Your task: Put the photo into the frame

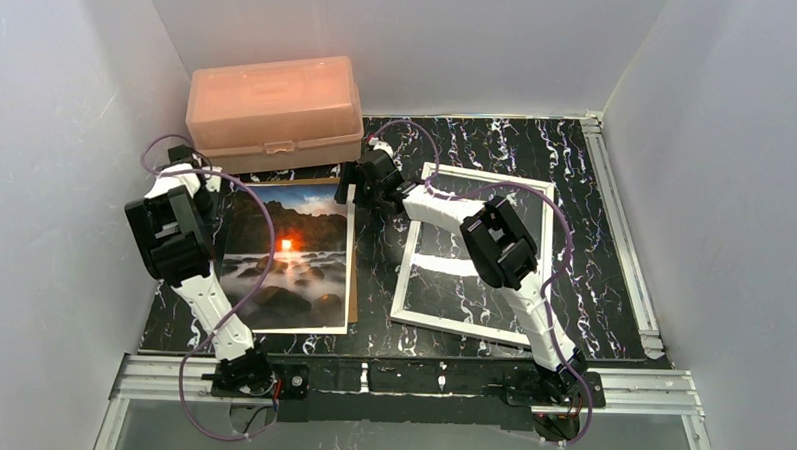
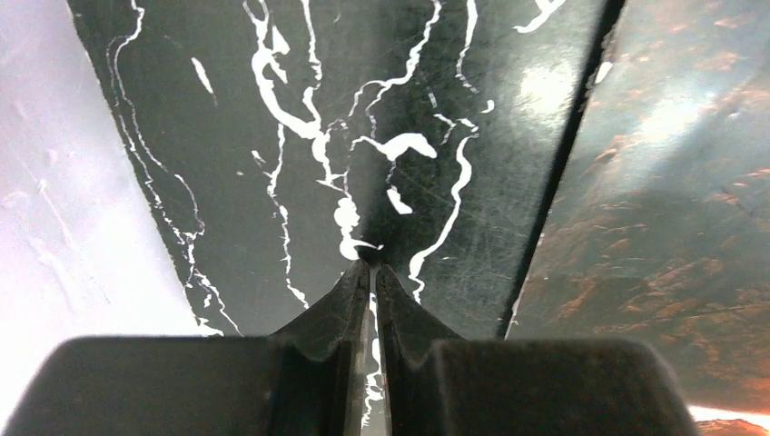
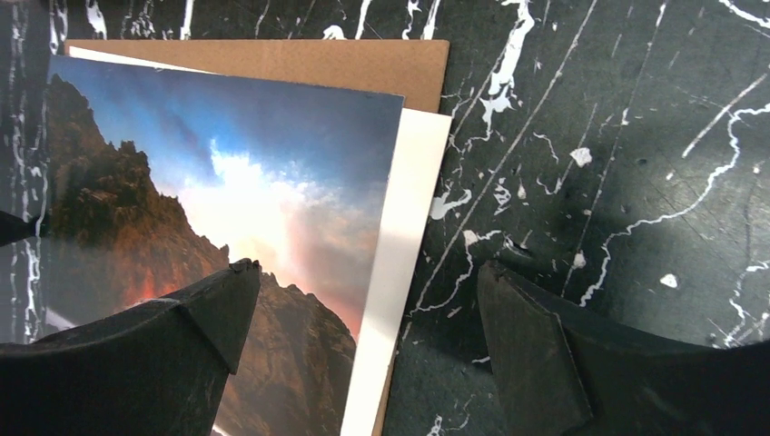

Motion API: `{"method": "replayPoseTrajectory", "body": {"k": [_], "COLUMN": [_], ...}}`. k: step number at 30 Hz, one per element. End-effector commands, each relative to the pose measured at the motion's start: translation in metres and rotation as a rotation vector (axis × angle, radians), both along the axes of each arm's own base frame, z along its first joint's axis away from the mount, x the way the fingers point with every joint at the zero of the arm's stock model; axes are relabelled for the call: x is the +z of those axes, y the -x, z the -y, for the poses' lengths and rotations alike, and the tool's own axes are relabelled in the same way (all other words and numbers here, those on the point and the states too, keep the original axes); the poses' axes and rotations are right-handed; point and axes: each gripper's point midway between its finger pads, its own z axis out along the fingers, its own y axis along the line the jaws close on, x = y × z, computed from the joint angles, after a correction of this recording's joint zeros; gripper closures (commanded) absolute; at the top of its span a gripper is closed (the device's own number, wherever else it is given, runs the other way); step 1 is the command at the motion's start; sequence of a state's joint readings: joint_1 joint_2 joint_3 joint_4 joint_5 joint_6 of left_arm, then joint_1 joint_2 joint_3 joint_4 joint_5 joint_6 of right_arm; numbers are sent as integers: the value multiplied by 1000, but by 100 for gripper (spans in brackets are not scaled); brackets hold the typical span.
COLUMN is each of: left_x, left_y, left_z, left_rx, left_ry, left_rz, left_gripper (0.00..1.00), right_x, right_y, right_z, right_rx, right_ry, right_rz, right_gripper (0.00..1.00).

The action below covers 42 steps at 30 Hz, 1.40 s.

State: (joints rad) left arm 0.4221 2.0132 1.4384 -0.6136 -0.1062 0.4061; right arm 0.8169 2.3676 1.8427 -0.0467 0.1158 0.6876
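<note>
Right gripper [image 3: 368, 272]: I see its jaws spread wide and holding nothing, one finger [image 3: 172, 336] over the print and the other over bare tabletop, so the gap straddles the far right corner of the photo [image 1: 289, 251]; I cannot tell whether either finger touches down. Left gripper [image 2: 373, 272]: fingers pressed together with only a thin slit between them, nothing held, tips low over the black marbled table [image 1: 372, 284] just left of the photo and close to the white side wall [image 1: 66, 173]. The photo lies face up on the left half of the table, stacked on a white sheet [image 3: 399, 263] and a brown cardboard backing [image 3: 363, 68], both showing past its right edge. The frame [image 1: 486, 174] lies flat on the right half of the table, apart from the photo, slightly skewed, with the right arm [image 1: 499, 244] crossing above it. A salmon-pink plastic box [image 1: 273, 111] sits at the far edge, just beyond the photo's top.
</note>
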Motion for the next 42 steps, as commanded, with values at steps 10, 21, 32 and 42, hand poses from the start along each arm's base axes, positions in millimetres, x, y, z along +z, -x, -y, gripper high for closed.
{"method": "replayPoseTrajectory", "body": {"k": [10,21,32,42], "left_x": [-26,-32,-36,-35], "left_y": [5,6,6,6], "left_z": [51,60,73,86], "left_rx": [-53,-79,-127,-165], "left_ry": [127,149,183,203], "left_rz": [-71,-80,-81,-92], "left_gripper": [93,96,100,100], "right_x": [-7,3,47,75], "right_y": [-2,-4,-1,10], "right_z": [-18,-29,-32,-31], "right_rx": [14,34,47,99], "right_ry": [-112,-245,-396,-441], "right_rz": [-30,-62,-32,20], "right_gripper": [2,3,4,5]}}
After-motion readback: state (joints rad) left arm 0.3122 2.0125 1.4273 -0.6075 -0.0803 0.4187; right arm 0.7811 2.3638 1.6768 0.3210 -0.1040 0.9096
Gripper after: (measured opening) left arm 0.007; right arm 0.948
